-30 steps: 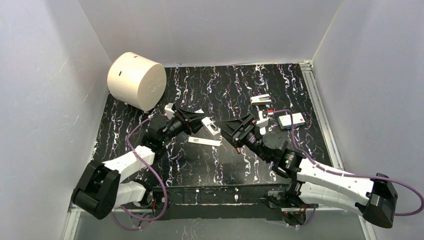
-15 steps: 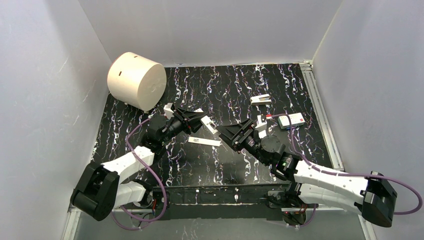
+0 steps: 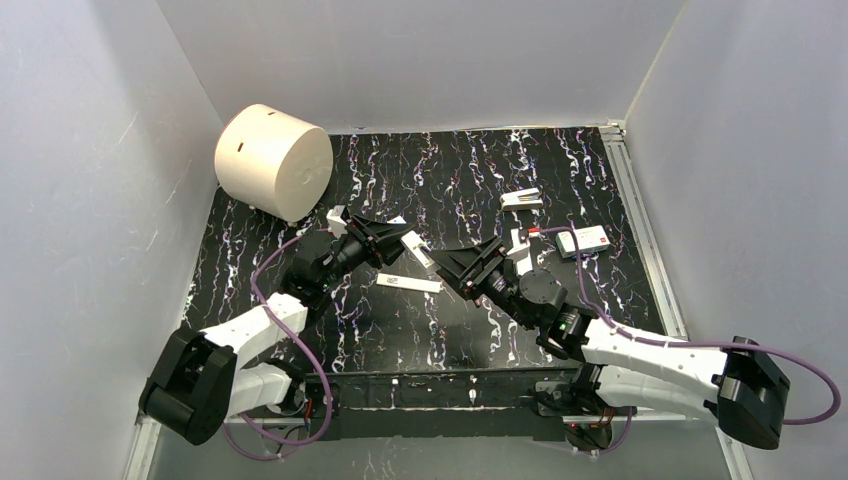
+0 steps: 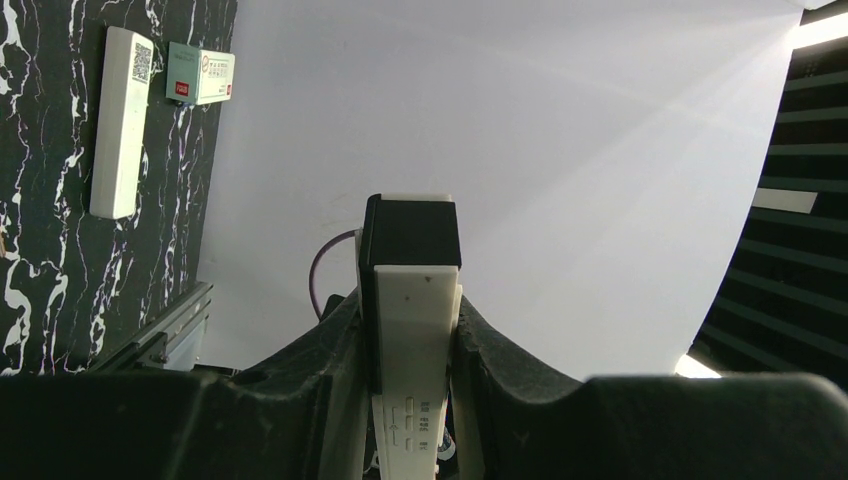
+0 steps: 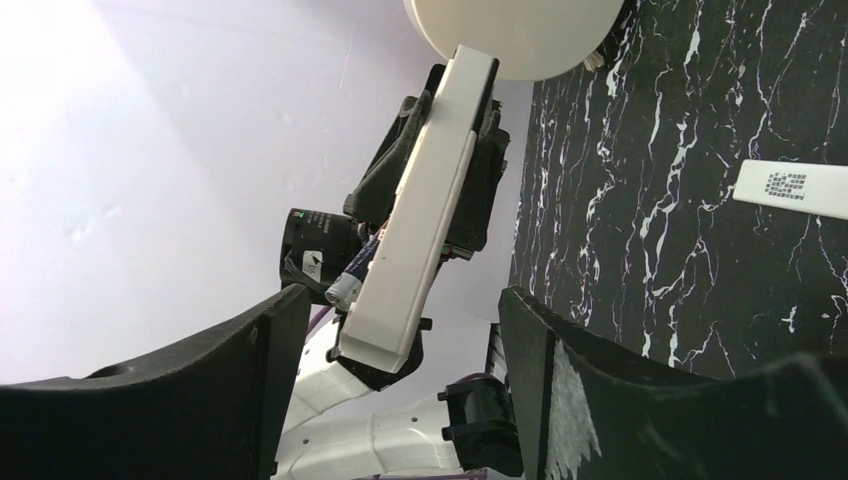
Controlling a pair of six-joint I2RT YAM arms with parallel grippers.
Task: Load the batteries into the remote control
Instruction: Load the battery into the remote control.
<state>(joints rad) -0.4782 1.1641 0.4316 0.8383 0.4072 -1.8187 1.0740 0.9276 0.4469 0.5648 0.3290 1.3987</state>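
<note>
My left gripper (image 3: 398, 241) (image 4: 410, 305) is shut on the remote control (image 3: 420, 252) (image 4: 412, 340), a slim white bar held above the table with its free end pointing right. In the right wrist view the remote control (image 5: 430, 190) hangs with its end between my right gripper's (image 5: 400, 310) open jaws, a gap on each side. A small cylindrical cell (image 5: 343, 288), probably one of the batteries, shows at the remote's edge. From the top, the right gripper (image 3: 462, 263) is just right of the remote's end.
A plain white strip (image 3: 410, 284) (image 5: 790, 187) lies on the black marbled table below the remote. A white box with a red mark (image 3: 583, 241) (image 4: 200, 73) sits at the right, a white piece (image 3: 522, 199) behind it. A big cream cylinder (image 3: 272, 160) stands back left.
My right arm has moved slightly left toward the remote's free end, and its jaws are still open. The left arm and the remote have barely moved.
</note>
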